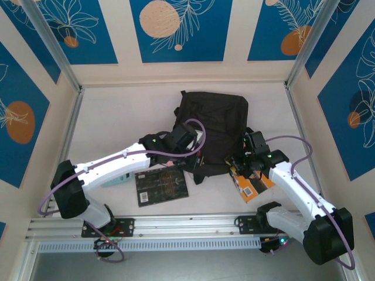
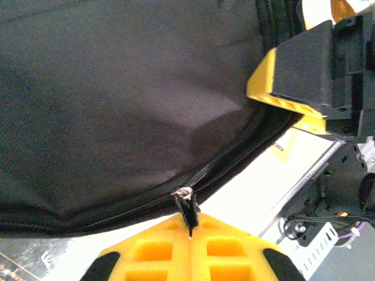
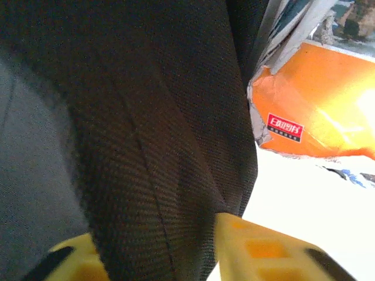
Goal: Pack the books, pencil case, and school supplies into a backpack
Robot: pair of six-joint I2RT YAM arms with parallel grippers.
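Observation:
The black backpack [image 1: 214, 126] lies flat mid-table. My left gripper [image 2: 192, 225] is shut on the backpack's black zip pull [image 2: 188, 209], at the near left corner of the backpack [image 2: 117, 105]. My right gripper [image 3: 158, 252] is closing on a fold of the backpack's fabric [image 3: 152, 146] at its near right edge, and its yellow fingers [image 3: 258, 252] press against the cloth. A black book with gold patterning [image 1: 161, 185] lies in front of the backpack. An orange book [image 1: 252, 184] lies under the right arm, and its torn orange cover [image 3: 316, 117] is close by. The pencil case is out of view.
A pale teal flat piece [image 1: 117, 178] peeks out beside the left arm. Metal rails [image 1: 176, 225] run along the near edge, and patterned walls enclose the table on three sides. The right gripper's black and yellow body [image 2: 304, 76] hangs across the backpack from the left one.

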